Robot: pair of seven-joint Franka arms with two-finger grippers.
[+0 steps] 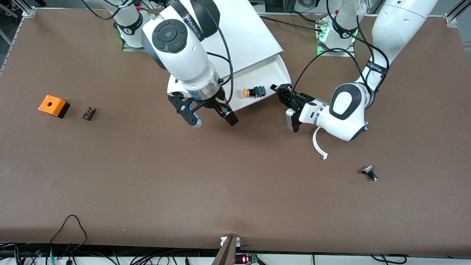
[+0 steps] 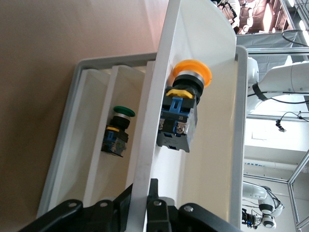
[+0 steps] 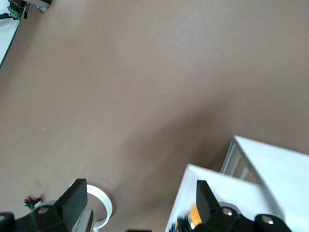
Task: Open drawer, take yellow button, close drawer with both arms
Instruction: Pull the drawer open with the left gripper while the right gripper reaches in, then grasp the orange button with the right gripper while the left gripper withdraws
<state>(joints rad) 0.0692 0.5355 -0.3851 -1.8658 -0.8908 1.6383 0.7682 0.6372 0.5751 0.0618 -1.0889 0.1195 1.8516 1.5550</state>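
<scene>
The left arm reaches in low, its tool (image 1: 280, 89) pinched shut. The right arm hangs down, its tool (image 1: 212, 117) wide open.

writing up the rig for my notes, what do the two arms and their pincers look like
Both arms are glossy white with rounded shells, dark grey joint caps and a black band with white lettering. Loose black cables loop along each. The right pincer has black perforated fingers on a silver wrist flange. The left pincer is black on a white-and-black wrist block.

White arms (image 1: 184, 48) – dark grey joint caps, black cables, black fingers (image 1: 191, 117), lettered wrist bands
</scene>
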